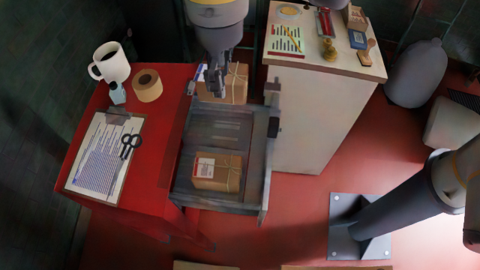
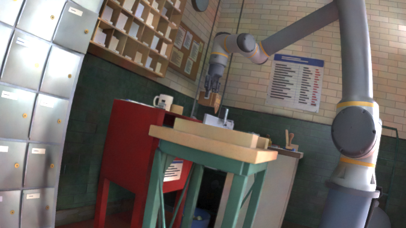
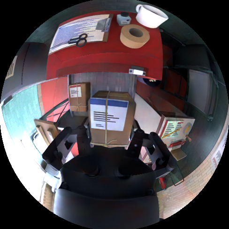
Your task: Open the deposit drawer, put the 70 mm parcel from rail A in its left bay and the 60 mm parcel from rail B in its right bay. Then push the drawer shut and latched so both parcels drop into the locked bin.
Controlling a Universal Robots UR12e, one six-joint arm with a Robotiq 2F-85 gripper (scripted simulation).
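A brown parcel with a blue-headed label and string (image 1: 223,87) (image 2: 210,99) (image 3: 109,117) hangs in the air above the far end of the open drawer (image 1: 221,157), gripped by my closed gripper (image 1: 216,85) (image 2: 212,90) (image 3: 110,138). A second brown parcel with a red-headed label (image 1: 216,171) (image 3: 78,95) lies in the drawer's near bay. The far bay of the drawer is bare grey slats. The drawer sticks out from the red deposit cabinet (image 1: 150,127) (image 2: 132,144).
The drawer's grey side rail with a black handle (image 1: 273,125) runs beside a white cabinet (image 1: 318,112) carrying stamps and papers. On the red top sit a mug (image 1: 108,62), tape roll (image 1: 147,84), clipboard with scissors (image 1: 107,155). A wooden-topped green table (image 2: 210,141) stands nearby.
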